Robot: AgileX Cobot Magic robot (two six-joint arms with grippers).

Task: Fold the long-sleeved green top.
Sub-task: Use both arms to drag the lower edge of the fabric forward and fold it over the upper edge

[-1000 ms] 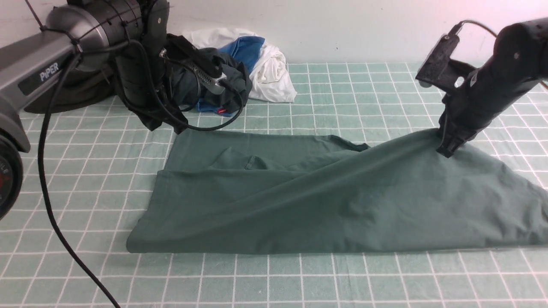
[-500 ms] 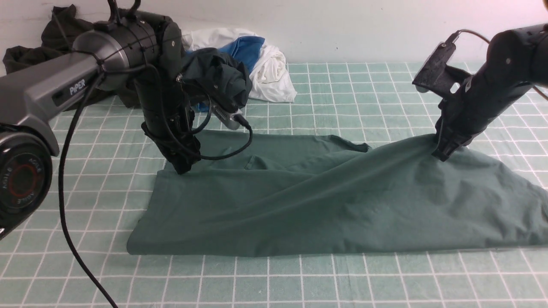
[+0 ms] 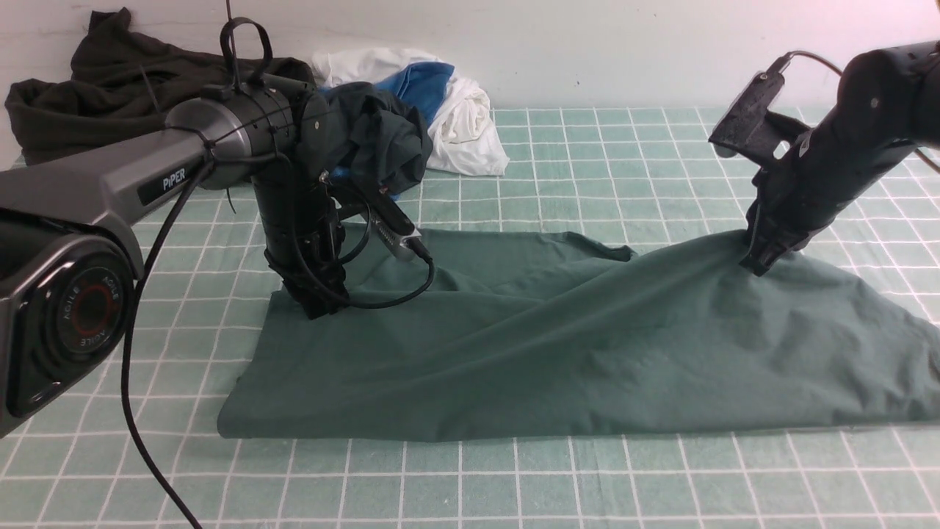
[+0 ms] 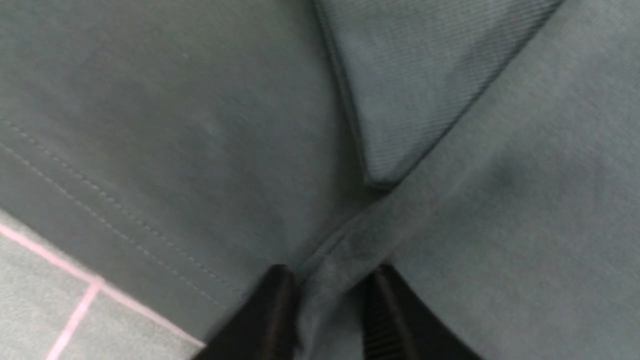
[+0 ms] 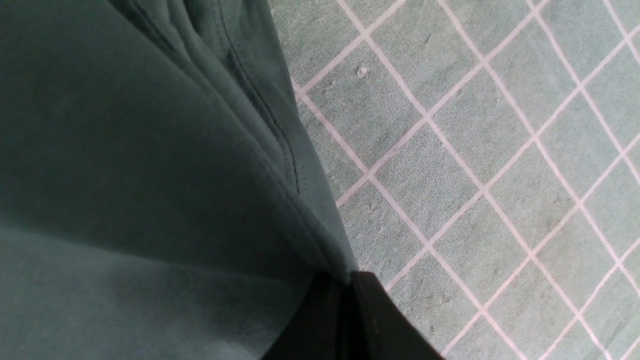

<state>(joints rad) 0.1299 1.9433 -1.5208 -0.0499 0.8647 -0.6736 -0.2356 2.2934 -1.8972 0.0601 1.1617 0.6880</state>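
The green long-sleeved top (image 3: 514, 353) lies spread across the checked table cover. My left gripper (image 3: 317, 307) points down onto its left part, near the far left edge. In the left wrist view the gripper (image 4: 330, 295) is open, its fingers (image 4: 277, 305) astride a raised ridge of the green cloth (image 4: 150, 125). My right gripper (image 3: 756, 263) is shut on the top's right part and holds it up in a peak. The right wrist view shows the closed gripper (image 5: 345, 285) pinching a seamed edge of the cloth (image 5: 125, 175).
A very dark garment (image 3: 88, 81) lies at the back left by the wall. A dark teal garment (image 3: 382, 139) and white and blue clothes (image 3: 455, 110) are piled behind the left arm. The left arm's cable (image 3: 132, 397) hangs to the front left. The checked cover (image 3: 587, 147) is bare behind the top's right part.
My left arm has swung forward and down from the clothes pile onto the top's left part. My right gripper has stayed shut on the raised cloth, almost still.
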